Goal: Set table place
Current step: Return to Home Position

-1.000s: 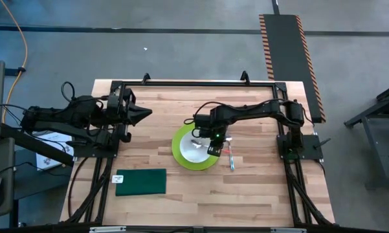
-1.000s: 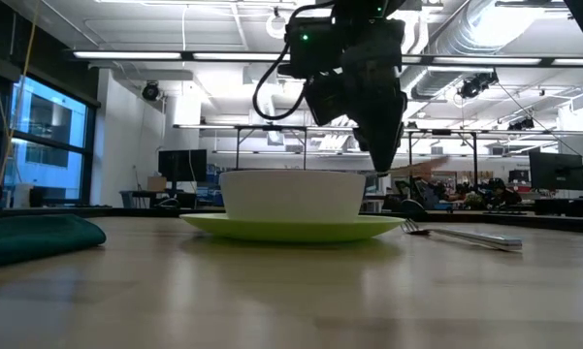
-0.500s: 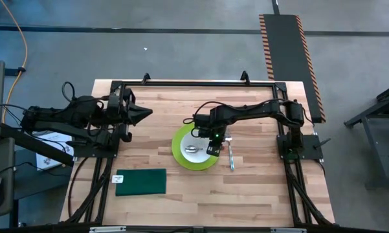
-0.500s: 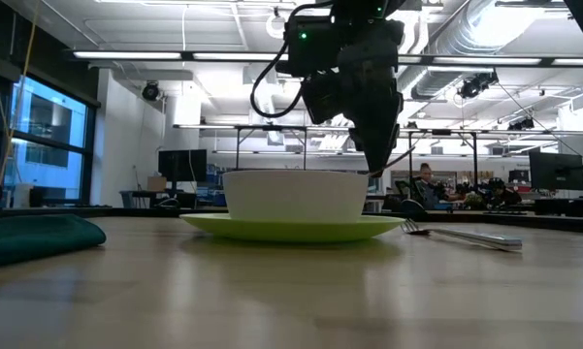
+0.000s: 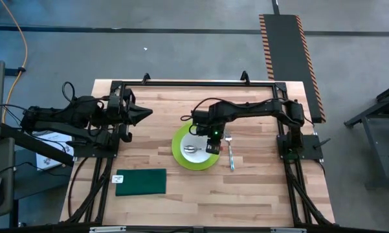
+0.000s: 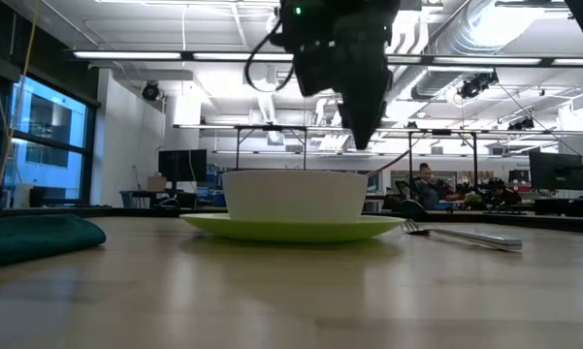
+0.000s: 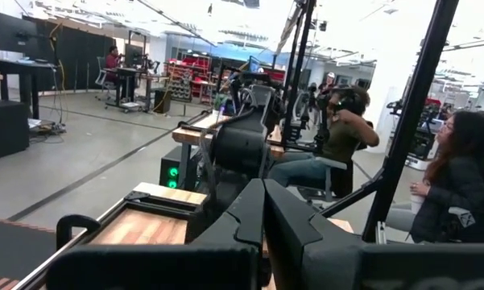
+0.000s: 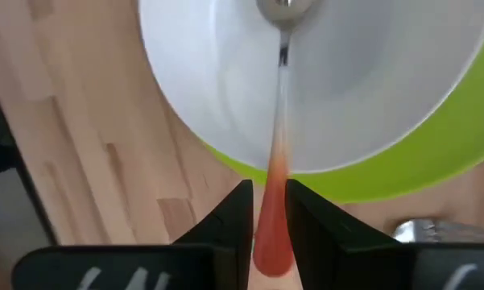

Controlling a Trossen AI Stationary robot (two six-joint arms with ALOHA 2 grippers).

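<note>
My right pincer, spread, has risen off the orange spoon, now in the white bowl mid bench, so the place looks set; left pincer, pressed together, waits at 9 o'clock.

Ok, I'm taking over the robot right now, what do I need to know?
The left pincer is shut, empty, parked at the left edge of the table.
The right pincer is slightly open, empty, hovering just above the bowl.
The bowl sits on the plate mid-table. The spoon lies in the bowl, handle over the rim. The fork lies on the table just right of the plate.
Done: place looks set. Left: take the right pincer home.
</note>
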